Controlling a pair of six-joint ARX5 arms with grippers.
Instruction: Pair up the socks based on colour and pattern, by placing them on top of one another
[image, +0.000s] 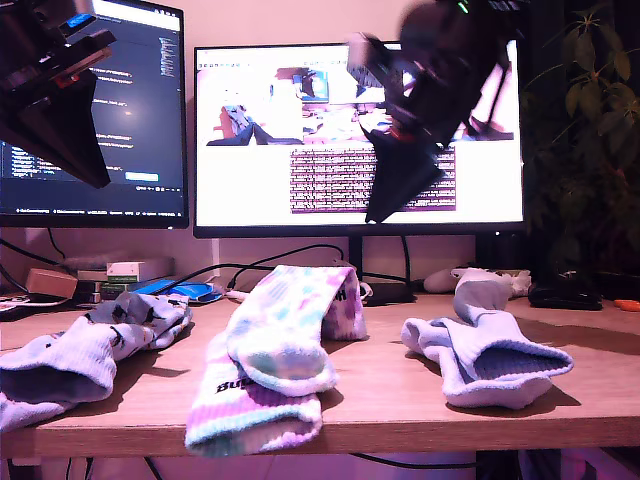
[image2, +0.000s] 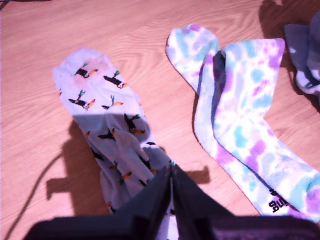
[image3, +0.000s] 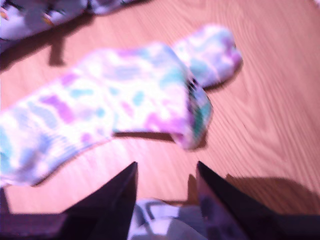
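Lying below my second claw (image3: 166, 175): tie-dye socks (image3: 115, 100)

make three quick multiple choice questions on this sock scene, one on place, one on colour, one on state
1. In the exterior view, the tie-dye socks lie: A at the left end; B between the figured socks and the plain socks; C on a monitor.
2. The figures on the sock below my first gripper are: A red; B green; C black with orange.
3. My second gripper is: A open; B shut on a sock; C shut, empty.
Answers: B, the other piles flank it; C, dark birds show; A, its jaws stand apart.
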